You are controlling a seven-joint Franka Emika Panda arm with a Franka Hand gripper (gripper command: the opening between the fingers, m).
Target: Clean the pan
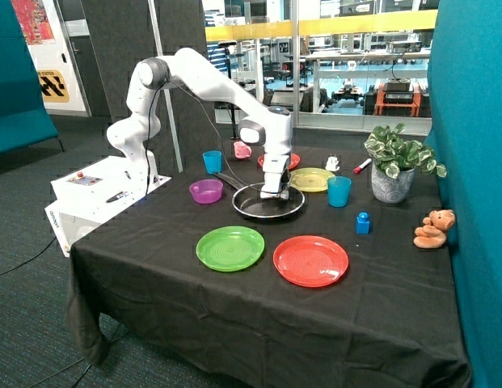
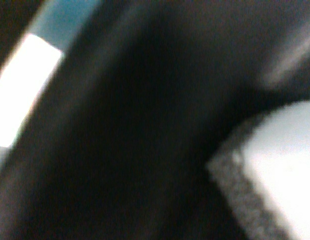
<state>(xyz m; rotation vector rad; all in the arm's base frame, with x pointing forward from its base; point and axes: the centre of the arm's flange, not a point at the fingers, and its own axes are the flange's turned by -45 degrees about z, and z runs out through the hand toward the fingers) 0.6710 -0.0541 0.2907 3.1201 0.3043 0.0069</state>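
Note:
The black frying pan (image 1: 252, 208) sits in the middle of the black-clothed table, its thin handle (image 1: 226, 179) pointing toward the blue cup at the back left. My gripper (image 1: 275, 192) stands upright inside the pan, low over its bottom on the side nearest the yellow plate. It appears shut on a pale sponge (image 1: 274, 195) pressed at the pan's floor. In the wrist view the dark pan surface (image 2: 145, 125) fills most of the picture, and the pale sponge (image 2: 279, 165) with a rough grey edge shows at one corner.
Around the pan are a purple bowl (image 1: 206, 191), a yellow plate (image 1: 313, 179), a blue cup (image 1: 339, 191), a green plate (image 1: 229, 247) and a red plate (image 1: 310, 260). Farther off stand a potted plant (image 1: 392, 170), a blue brick (image 1: 363, 222) and a teddy (image 1: 434, 229).

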